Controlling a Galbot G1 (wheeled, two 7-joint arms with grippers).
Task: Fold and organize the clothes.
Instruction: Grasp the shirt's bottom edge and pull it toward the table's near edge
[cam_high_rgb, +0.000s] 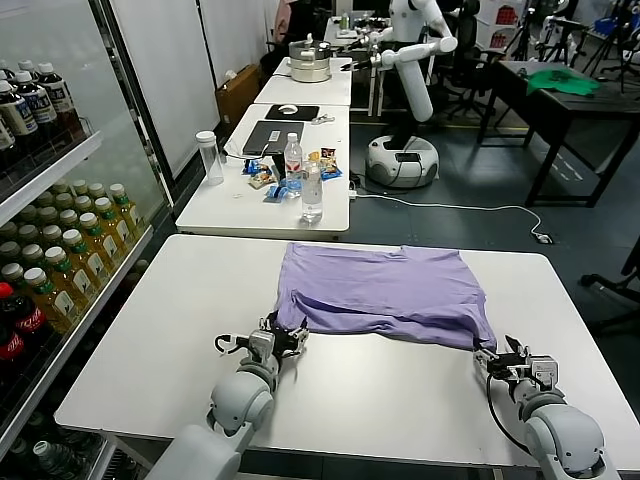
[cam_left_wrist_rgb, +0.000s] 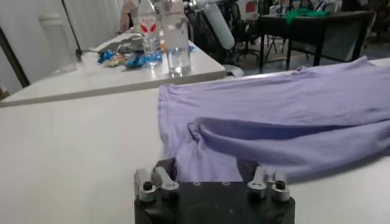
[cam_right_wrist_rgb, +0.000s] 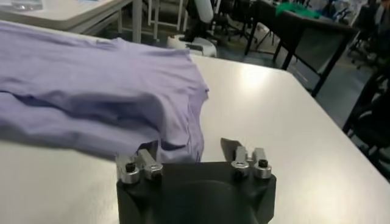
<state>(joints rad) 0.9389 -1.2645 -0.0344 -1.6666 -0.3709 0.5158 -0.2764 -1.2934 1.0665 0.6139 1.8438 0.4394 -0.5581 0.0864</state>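
The lavender T-shirt (cam_high_rgb: 385, 285) lies on the white table (cam_high_rgb: 150, 330), doubled over, with its near edge folded under; no prints show. My left gripper (cam_high_rgb: 287, 336) hovers just above the table at the shirt's near left corner, open, with cloth lying between its fingers (cam_left_wrist_rgb: 159, 178). My right gripper (cam_high_rgb: 503, 353) hovers at the near right corner, open, with the shirt's corner just in front of its jaws. The shirt also shows in the left wrist view (cam_left_wrist_rgb: 274, 115) and in the right wrist view (cam_right_wrist_rgb: 91, 91). Left gripper (cam_left_wrist_rgb: 210, 173) and right gripper (cam_right_wrist_rgb: 192, 152) both hold nothing.
A drinks shelf (cam_high_rgb: 60, 260) runs along the left. Behind my table stands another table with water bottles (cam_high_rgb: 312, 190), snacks and a laptop. Farther off are a white robot (cam_high_rgb: 410, 60) and a green cloth (cam_high_rgb: 565, 82) on a dark table.
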